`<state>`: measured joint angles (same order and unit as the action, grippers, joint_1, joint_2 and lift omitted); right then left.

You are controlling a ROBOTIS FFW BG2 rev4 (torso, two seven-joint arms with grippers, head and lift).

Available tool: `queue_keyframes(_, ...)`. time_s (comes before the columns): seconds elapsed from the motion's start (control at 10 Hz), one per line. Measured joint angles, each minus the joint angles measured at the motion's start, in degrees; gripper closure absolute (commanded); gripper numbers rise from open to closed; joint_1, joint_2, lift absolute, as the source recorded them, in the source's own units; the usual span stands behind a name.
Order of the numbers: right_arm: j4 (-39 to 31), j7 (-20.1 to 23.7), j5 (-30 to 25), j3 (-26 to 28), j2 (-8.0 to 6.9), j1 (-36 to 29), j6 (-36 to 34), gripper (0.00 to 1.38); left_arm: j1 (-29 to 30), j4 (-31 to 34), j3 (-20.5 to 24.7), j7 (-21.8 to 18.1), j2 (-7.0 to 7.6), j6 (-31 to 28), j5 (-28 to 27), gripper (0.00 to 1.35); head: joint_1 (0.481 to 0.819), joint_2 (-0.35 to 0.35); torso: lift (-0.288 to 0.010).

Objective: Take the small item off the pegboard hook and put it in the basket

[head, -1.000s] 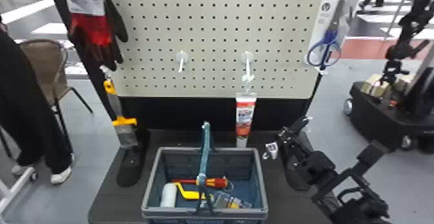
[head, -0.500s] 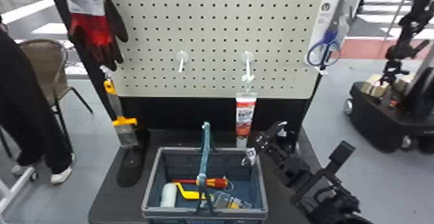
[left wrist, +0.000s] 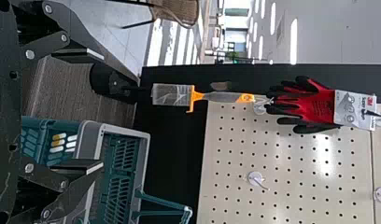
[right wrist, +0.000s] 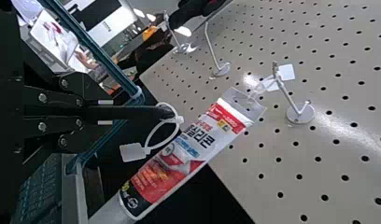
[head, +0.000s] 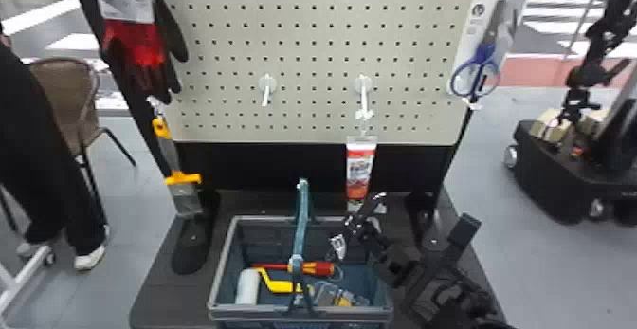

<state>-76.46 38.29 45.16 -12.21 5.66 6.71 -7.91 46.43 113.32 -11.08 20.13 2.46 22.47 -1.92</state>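
The right gripper point(right wrist: 107, 112) pinches the small black item point(right wrist: 142, 113) between its two fingers near one end, leaving the far end free, so the tie loop point(right wrist: 180, 120) and its white tag point(right wrist: 134, 151) hang clear of the pads and should not snag on them when the fingers part. In the head view the item is off any hook, at the back right of the basket point(head: 256, 310), with the tag over the opening; how high above the rim I cannot tell. That spot makes sense, since the upright handle point(head: 303, 209) crosses the middle and splits the mouth in two, and the right half is the nearer one for this arm. The sealant tube point(head: 361, 171) hangs from its hook point(head: 364, 96) just behind (close enough to be knocked, I would judge), a reason to keep the fingers forward. Lying inside are a red screwdriver point(head: 322, 269) and a yellow-handled paint roller point(head: 247, 286), which leave floor for a small drop. The step in hand looks like letting go, with the carrying and lowering done. The left gripper point(left wrist: 103, 111) waits by the basket, empty, fingers wide apart.
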Motion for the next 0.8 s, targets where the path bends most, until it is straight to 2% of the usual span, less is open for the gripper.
queue_keyframes(0.1, 0.44, 0.11, 0.14, -0.77, 0.13, 0.16, 0.00, 1.18, -0.01, -0.15, -0.05, 0.02, 0.00, 0.07, 0.05, 0.47, 0.549, 0.000, -0.100)
queue_keyframes(0.3, 0.73, 0.51, -0.01, -1.13, 0.32, 0.35, 0.28, 0.46, -0.01, -0.36, -0.08, -0.01, -0.06, 0.27, 0.15, 0.47, 0.549, 0.000, -0.100)
queue_keyframes(0.4, 0.75, 0.74, -0.14, -1.14, 0.38, 0.50, 0.57, 0.20, -0.01, -0.43, -0.10, -0.01, -0.07, 0.29, 0.16, 0.47, 0.549, 0.000, -0.100)
queue_keyframes(0.5, 0.75, 0.87, -0.23, -1.15, 0.39, 0.61, 0.80, 0.07, -0.01, -0.48, -0.14, -0.01, -0.08, 0.29, 0.16, 0.47, 0.549, 0.000, -0.100)
queue_keyframes(0.8, 0.46, 0.91, -0.25, -1.11, 0.41, 0.64, 0.97, 0.13, -0.01, -0.58, -0.17, 0.01, -0.09, 0.44, 0.14, 0.47, 0.549, 0.000, -0.100)
